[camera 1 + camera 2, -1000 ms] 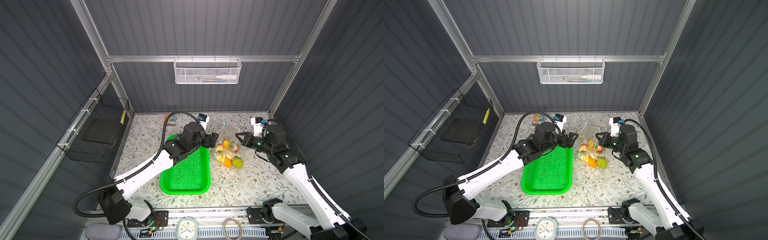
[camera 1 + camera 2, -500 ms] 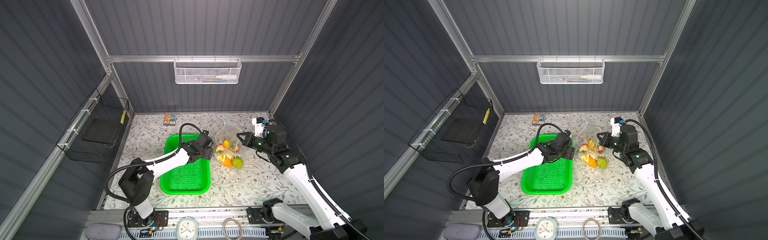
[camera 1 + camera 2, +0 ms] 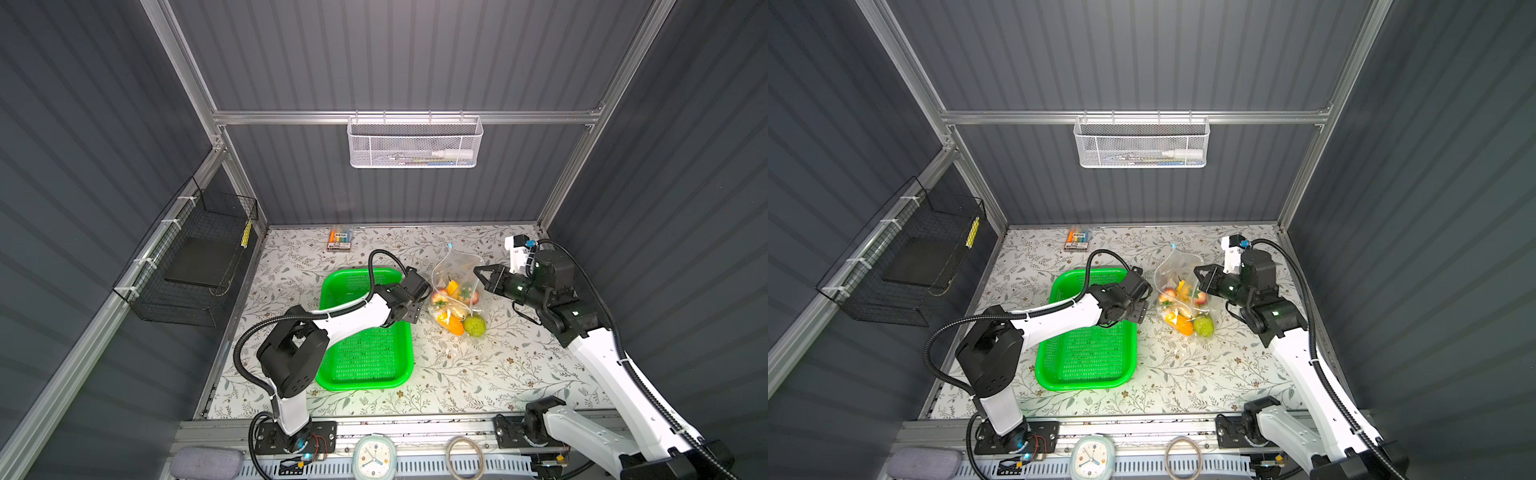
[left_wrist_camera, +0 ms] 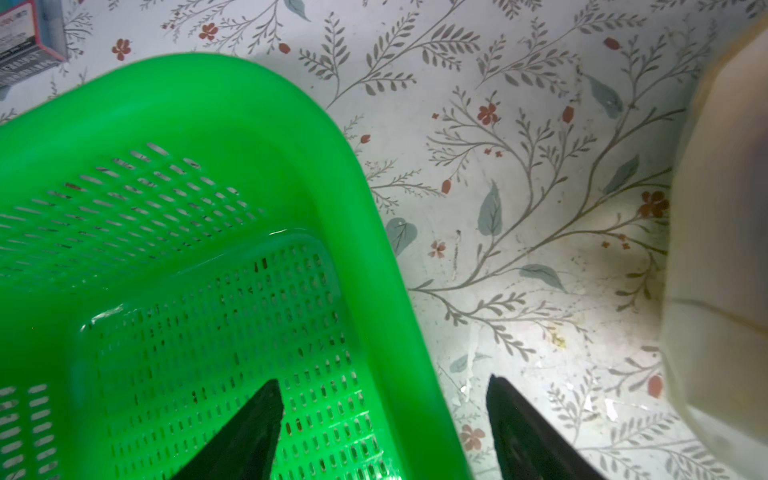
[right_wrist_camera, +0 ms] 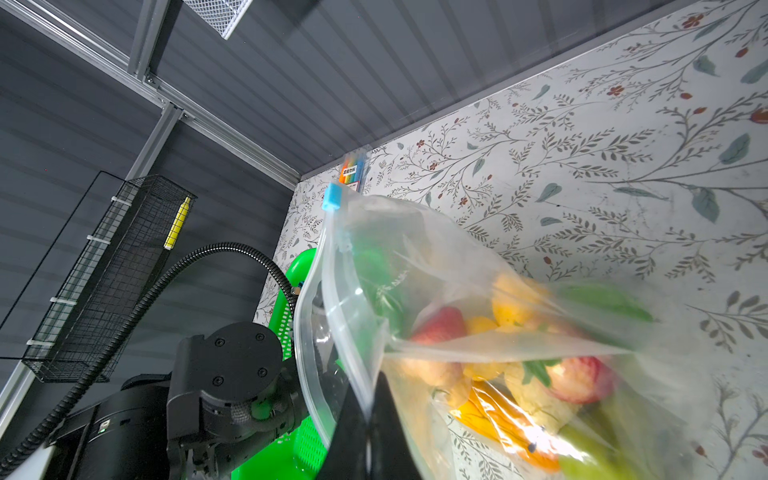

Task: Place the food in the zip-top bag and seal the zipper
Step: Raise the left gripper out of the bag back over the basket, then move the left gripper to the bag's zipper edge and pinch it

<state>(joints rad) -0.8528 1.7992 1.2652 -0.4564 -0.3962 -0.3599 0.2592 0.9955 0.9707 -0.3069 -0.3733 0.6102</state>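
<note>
The clear zip-top bag (image 3: 455,274) rests on the floral table right of the green tray, its mouth end held up. The food (image 3: 455,309) lies inside it: red, yellow, orange and green pieces (image 5: 511,357). My right gripper (image 5: 372,386) is shut on the bag's mouth edge (image 3: 1198,276). The zipper (image 5: 332,270) runs up to its light-blue slider (image 5: 331,196) at the far end, and the mouth gapes. My left gripper (image 4: 383,384) is open and holds nothing, with one finger on each side of the tray's right rim. It sits just left of the bag (image 3: 419,286).
The green perforated tray (image 3: 365,357) has nothing in it. A marker box (image 3: 340,239) lies at the back wall. A white mesh basket (image 3: 413,143) hangs on the back wall and a black wire basket (image 3: 199,257) on the left wall. A clock (image 3: 374,457) sits at the front rail.
The left arm has dropped from a raised reach beside the bag's mouth to low over the tray's right rim, its jaws slightly narrower. The right gripper and the bag have stayed put.
</note>
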